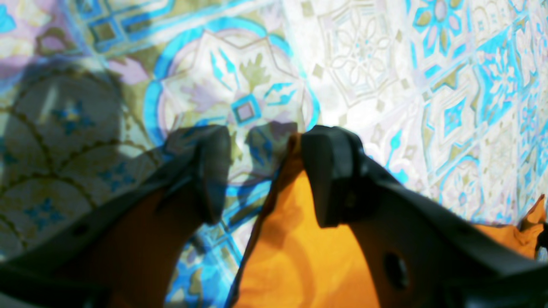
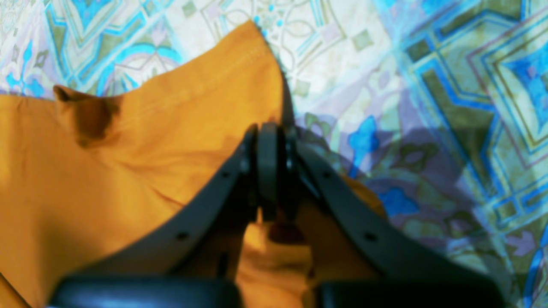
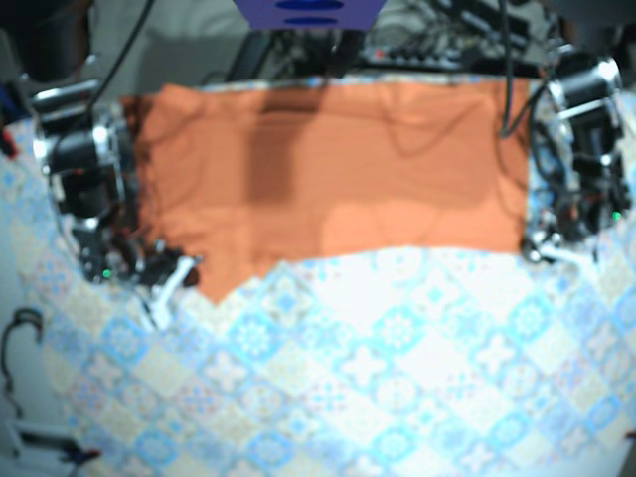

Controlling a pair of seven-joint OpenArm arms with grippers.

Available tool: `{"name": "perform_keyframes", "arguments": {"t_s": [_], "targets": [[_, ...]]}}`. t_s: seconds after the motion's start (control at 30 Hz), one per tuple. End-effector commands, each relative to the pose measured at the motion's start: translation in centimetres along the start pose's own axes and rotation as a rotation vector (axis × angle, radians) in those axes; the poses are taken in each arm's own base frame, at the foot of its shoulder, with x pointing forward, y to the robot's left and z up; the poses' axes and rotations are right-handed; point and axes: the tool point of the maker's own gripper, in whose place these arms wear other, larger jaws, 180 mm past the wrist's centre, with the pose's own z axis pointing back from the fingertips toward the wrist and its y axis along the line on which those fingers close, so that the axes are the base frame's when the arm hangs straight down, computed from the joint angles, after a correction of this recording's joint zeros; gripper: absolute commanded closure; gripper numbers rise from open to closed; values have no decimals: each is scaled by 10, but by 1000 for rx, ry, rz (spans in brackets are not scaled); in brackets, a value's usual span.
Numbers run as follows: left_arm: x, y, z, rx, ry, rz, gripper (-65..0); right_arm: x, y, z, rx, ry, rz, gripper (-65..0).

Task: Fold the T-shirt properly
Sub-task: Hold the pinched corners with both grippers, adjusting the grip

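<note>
The orange T-shirt (image 3: 328, 189) lies flat across the far half of the table, with a pointed corner hanging at its lower left. In the right wrist view my right gripper (image 2: 269, 145) is shut, its fingers pressed together on the edge of the T-shirt (image 2: 128, 171); fabric bunches beneath it. In the base view that gripper (image 3: 169, 278) sits at the shirt's lower left corner. My left gripper (image 1: 265, 171) is open just above the table, with the edge of the T-shirt (image 1: 295, 256) running between its fingers. It sits at the shirt's lower right corner (image 3: 542, 248).
A patterned blue and white tablecloth (image 3: 378, 368) covers the table in front of the shirt. Cables and equipment (image 3: 437, 40) crowd the far edge. Both arm bodies stand at the table's left and right sides.
</note>
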Motion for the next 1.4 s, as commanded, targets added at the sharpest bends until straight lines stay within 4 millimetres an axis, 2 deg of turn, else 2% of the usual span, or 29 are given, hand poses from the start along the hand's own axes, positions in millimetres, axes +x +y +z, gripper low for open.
{"name": "perform_keyframes", "arguments": {"t_s": [0.0, 0.37, 0.5, 0.73, 1.03, 1.1, 1.13, 1.2, 1.27, 1.37], "targets": [[-7, -3, -4, 7, 31, -4, -315, -1, 0, 1, 0, 35, 29, -2], [-28, -27, -18, -42, 66, 18, -315, -1, 0, 1, 0, 36, 31, -2], [-35, -29, -19, -50, 93, 20, -315, -1, 0, 1, 0, 36, 31, -2], [-35, -40, -19, -105, 87, 76, -315, -1, 0, 1, 0, 36, 31, -2], [-39, -40, -18, -110, 108, 82, -306, -1, 0, 1, 0, 36, 31, -2], [-39, -40, -18, -107, 108, 79, -277, -1, 0, 1, 0, 36, 31, -2], [-39, -39, -18, -106, 108, 80, -243, -1, 0, 1, 0, 36, 31, -2], [-39, -39, -18, -102, 111, 78, -142, -1, 0, 1, 0, 36, 31, -2], [-39, -38, -18, -100, 111, 78, -9, -1, 0, 1, 0, 38, 31, -2], [-38, -37, -18, -95, 109, 77, 0, -2, 0, 1, 0, 39, 30, -2]]}}
